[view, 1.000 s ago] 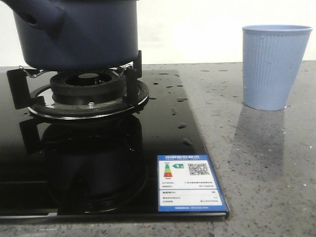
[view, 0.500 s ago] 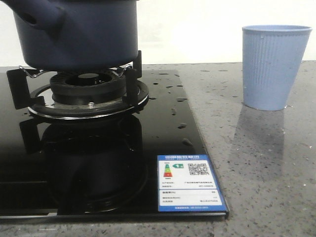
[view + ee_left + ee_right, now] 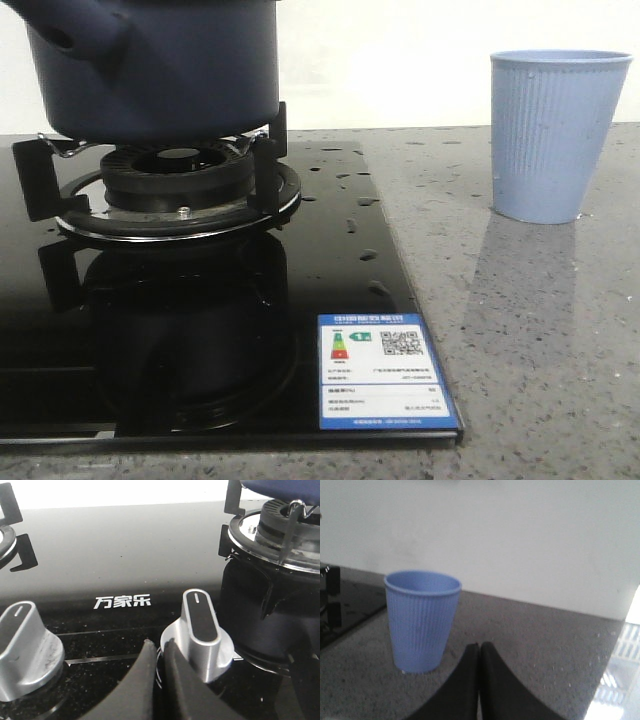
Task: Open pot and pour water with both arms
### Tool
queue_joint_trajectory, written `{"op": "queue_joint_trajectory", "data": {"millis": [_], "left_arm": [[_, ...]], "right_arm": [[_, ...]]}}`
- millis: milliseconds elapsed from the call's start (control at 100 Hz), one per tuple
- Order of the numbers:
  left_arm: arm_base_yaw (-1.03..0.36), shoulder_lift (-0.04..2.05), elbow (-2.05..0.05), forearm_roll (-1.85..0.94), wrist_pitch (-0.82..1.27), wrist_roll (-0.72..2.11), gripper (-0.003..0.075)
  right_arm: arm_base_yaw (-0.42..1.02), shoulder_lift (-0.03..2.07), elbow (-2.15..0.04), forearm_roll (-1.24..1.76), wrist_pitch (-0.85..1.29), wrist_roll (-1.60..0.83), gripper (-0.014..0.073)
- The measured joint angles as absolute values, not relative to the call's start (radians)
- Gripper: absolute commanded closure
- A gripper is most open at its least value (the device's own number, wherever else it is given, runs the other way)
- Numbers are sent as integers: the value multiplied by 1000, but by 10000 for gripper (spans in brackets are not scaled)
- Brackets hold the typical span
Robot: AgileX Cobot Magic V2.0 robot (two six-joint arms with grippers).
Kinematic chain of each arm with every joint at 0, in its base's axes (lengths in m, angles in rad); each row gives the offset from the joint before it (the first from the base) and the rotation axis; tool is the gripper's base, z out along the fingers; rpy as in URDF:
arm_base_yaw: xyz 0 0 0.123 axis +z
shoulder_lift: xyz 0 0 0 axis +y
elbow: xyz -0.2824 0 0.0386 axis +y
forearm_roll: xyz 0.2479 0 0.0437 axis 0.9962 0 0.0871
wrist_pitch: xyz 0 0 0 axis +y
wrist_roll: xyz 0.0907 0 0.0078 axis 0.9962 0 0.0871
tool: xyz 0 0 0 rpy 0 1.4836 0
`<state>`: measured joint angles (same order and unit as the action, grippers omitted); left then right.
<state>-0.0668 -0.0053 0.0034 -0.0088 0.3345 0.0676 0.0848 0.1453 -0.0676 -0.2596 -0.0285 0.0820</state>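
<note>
The dark navy-blue pot (image 3: 160, 70) sits on the gas burner's black pot stand (image 3: 175, 185) at the upper left of the front view; its stubby hollow handle (image 3: 75, 30) points left, and its top is cut off by the frame. A sliver of the pot (image 3: 285, 489) shows in the left wrist view. A light blue ribbed cup (image 3: 555, 135) stands on the counter at the right, and shows in the right wrist view (image 3: 421, 620). My left gripper (image 3: 159, 649) is shut and empty, just beside a silver stove knob (image 3: 202, 632). My right gripper (image 3: 479, 647) is shut and empty, near the cup.
A black glass hob (image 3: 330, 250) with water drops and an energy label (image 3: 385, 372) lies on a grey speckled counter (image 3: 540, 340). A second silver knob (image 3: 25, 652) and another burner's edge (image 3: 7, 527) show in the left wrist view. A white wall stands behind.
</note>
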Motion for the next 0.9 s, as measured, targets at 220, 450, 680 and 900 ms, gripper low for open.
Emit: {"op": "queue_joint_trajectory", "data": {"millis": [220, 450, 680, 900], "left_arm": [[-67, -5, 3, -9, 336, 68, 740], [-67, -5, 3, -9, 336, 68, 740], [-67, -5, 3, -9, 336, 68, 740], [-67, -5, 3, -9, 336, 68, 740]], "right_arm": [[64, 72, 11, -148, 101, 63, 653], [-2, -5, 11, -92, 317, 55, 653], [-15, -8, 11, -81, 323, 45, 653], [-15, -8, 11, -81, 323, 45, 653]]}}
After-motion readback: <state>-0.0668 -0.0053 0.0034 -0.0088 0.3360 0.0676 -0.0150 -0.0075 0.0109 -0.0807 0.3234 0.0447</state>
